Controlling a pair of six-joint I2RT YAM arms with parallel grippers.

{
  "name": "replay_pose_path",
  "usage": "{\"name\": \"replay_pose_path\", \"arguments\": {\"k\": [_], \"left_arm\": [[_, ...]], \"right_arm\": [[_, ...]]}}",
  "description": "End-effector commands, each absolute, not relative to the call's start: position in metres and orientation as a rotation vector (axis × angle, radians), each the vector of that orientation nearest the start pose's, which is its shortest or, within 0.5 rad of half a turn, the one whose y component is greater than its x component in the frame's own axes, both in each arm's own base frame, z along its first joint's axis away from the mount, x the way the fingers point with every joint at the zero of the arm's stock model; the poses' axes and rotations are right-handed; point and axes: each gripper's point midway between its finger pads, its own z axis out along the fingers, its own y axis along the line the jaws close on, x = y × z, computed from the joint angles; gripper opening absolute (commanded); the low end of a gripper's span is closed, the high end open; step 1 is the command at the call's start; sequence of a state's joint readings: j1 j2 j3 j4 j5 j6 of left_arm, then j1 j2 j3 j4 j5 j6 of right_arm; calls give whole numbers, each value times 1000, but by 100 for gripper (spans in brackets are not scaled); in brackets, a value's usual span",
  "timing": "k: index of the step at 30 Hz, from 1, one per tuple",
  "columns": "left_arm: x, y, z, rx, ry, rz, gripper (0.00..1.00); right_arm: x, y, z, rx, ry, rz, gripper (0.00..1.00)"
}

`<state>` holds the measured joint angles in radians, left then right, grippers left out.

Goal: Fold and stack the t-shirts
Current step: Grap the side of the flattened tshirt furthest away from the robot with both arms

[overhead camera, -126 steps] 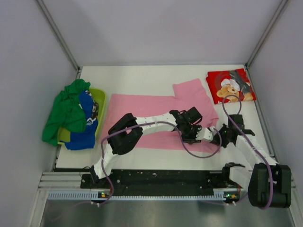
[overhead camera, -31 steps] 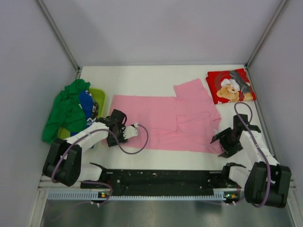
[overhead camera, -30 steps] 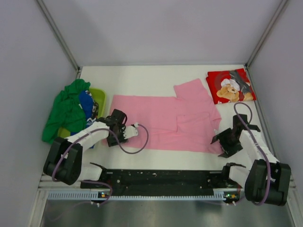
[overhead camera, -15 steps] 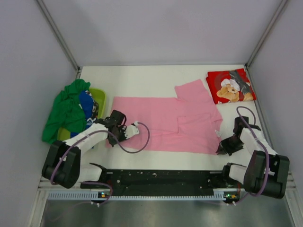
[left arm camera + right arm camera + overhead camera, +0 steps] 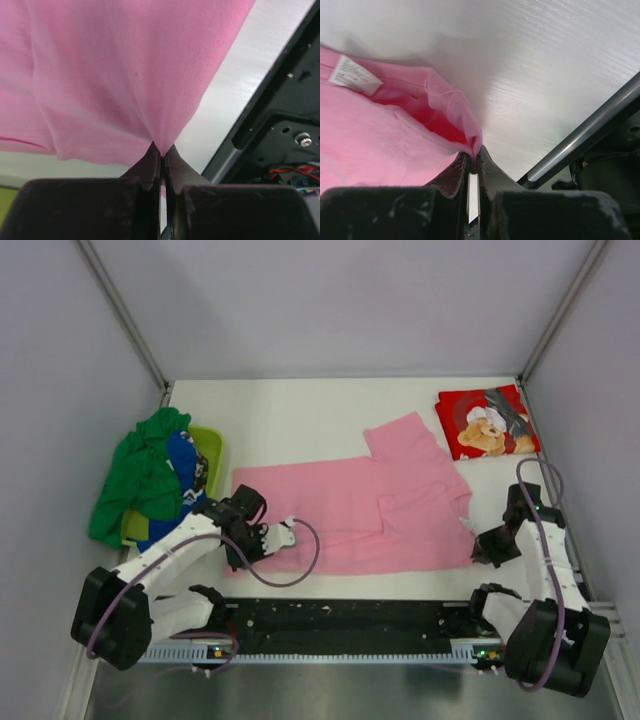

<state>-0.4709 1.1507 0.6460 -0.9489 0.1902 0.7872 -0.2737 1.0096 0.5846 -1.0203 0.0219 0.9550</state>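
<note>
The pink t-shirt lies spread across the middle of the white table. My left gripper is shut on its near left corner; in the left wrist view the pink cloth rises from the closed left gripper. My right gripper is shut on the shirt's near right corner, with the pink cloth and its white label bunched at the closed right gripper. The folded red teddy-bear shirt lies at the back right. Green and blue shirts sit heaped at the left.
A yellow-green shirt or bin edge shows under the left heap. Grey walls enclose the table on three sides. The black arm-mount rail runs along the near edge. Purple cables loop off both arms.
Both grippers have pulled their corners of the pink shirt toward the near edge and apart. The shirt now lies flatter and nearer. The right arm has swung out to the right.
</note>
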Motion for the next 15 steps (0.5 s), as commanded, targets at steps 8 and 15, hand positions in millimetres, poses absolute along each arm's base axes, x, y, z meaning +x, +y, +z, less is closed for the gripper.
{"name": "replay_pose_path", "arguments": {"k": [8,15], "left_arm": [[109,-71,56,1930,2410,-321,37],[160,-79,104,1815,2316,-121,46]], "right_arm": [[111,2,92,1817,2390,61,0],[104,5,112,1800,2372,82,6]]}}
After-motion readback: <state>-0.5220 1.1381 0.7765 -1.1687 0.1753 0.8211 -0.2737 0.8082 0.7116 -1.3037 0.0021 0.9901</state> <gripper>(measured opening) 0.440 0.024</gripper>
